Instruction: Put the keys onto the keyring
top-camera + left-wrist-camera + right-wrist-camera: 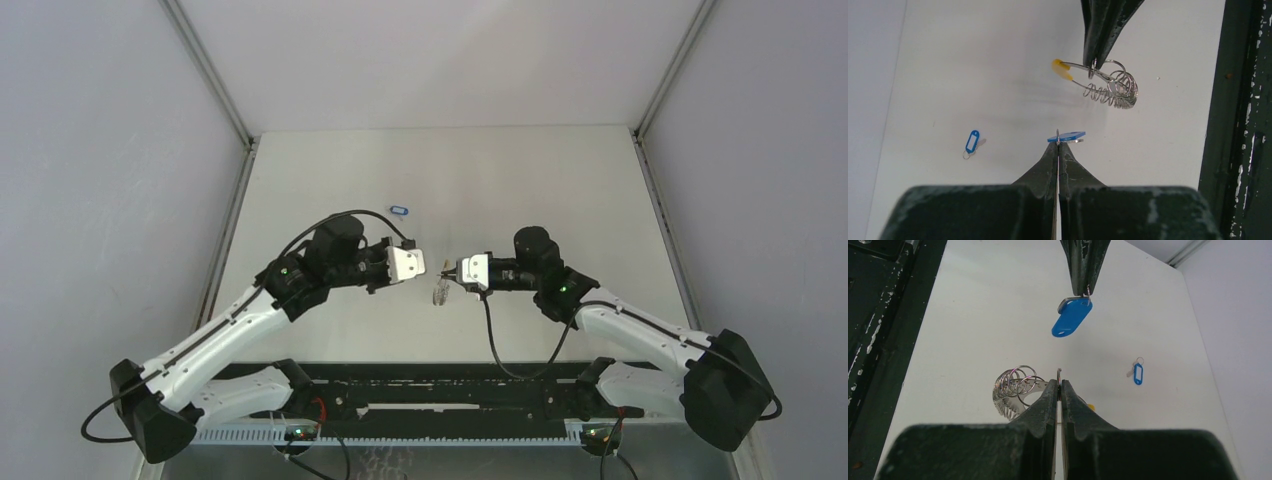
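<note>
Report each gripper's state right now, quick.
Left gripper: closed, holding a blue-tagged key.
Right gripper: closed, holding the keyring.

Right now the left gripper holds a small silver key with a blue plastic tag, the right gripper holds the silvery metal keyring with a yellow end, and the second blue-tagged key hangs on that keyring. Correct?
The second blue-tagged key lies on the white table, apart from the keyring, as the left wrist view shows. The rest holds.
</note>
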`<state>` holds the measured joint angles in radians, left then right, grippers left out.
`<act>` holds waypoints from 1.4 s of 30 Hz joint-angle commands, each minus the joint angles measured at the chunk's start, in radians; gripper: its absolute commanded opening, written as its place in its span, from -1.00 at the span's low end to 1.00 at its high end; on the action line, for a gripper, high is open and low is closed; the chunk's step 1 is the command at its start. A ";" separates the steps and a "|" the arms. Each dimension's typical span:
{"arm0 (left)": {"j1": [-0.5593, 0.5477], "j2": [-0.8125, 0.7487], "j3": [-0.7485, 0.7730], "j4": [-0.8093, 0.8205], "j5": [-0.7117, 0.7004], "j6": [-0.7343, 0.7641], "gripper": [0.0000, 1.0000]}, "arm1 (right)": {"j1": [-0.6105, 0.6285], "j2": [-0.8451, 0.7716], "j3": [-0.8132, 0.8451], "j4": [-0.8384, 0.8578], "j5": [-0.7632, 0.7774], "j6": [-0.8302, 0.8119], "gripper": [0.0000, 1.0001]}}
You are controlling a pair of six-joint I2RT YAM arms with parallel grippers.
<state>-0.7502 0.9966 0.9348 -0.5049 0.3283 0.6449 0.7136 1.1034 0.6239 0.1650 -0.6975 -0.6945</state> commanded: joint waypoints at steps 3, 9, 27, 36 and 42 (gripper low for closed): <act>-0.029 0.033 -0.002 -0.005 0.023 0.055 -0.99 | 0.007 0.006 0.045 0.070 -0.024 -0.020 -1.00; -0.058 0.085 -0.006 -0.005 -0.002 0.047 -1.00 | 0.022 0.033 0.042 0.095 -0.053 -0.029 -1.00; -0.106 0.029 -0.065 0.069 -0.013 0.049 -1.00 | 0.036 0.087 0.042 0.139 -0.097 -0.014 -1.00; -0.109 0.028 -0.068 0.073 -0.011 0.048 -0.99 | 0.046 0.099 0.042 0.165 -0.071 0.007 -1.00; -0.112 0.039 -0.065 0.070 -0.010 0.048 -1.00 | 0.047 0.098 0.043 0.171 -0.046 0.019 -1.00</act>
<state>-0.8528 1.0454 0.8951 -0.4728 0.3172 0.6834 0.7506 1.2049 0.6254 0.2714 -0.7544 -0.6991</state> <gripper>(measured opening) 0.006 0.007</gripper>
